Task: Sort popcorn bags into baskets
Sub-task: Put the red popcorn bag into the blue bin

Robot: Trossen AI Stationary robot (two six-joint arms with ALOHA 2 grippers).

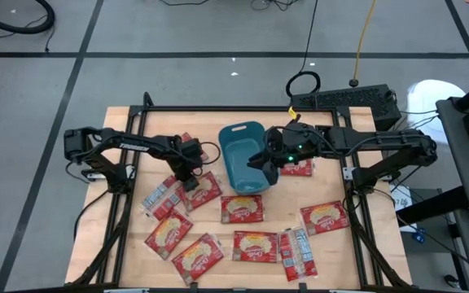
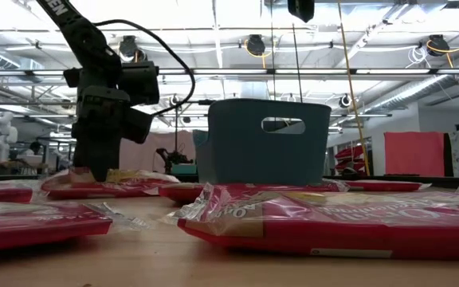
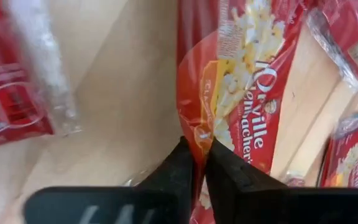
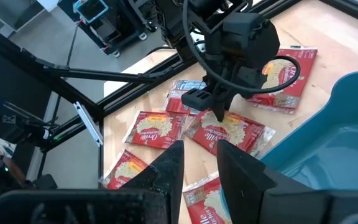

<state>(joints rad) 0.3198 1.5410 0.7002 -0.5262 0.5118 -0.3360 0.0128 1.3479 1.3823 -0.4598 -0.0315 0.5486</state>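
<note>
Low view cuts most packets down to thin red edges, and the teal bin (image 2: 263, 141) hides whatever lies inside it and behind it. In the left wrist view the neighbouring bags are blurred and cropped at the borders.

The left arm reaches in from the table's left side, its wrist bent down at a slant; the left gripper (image 1: 190, 183) has its tips at the table, pinched together on the edge of a red popcorn bag (image 3: 241, 106), whose wrapper crumples up between the two dark fingers (image 3: 229, 174). That bag (image 1: 200, 191) lies flat just left of the bin, its long axis slanting across the table.

The right arm stretches in from the right, and the right gripper (image 1: 263, 163) hovers over the bin's right rim, jaws partly apart with nothing between them.

The bin (image 1: 245, 156) sits at the table's rear centre, long axis running front to back. Other popcorn bags are scattered flat across the front half.
</note>
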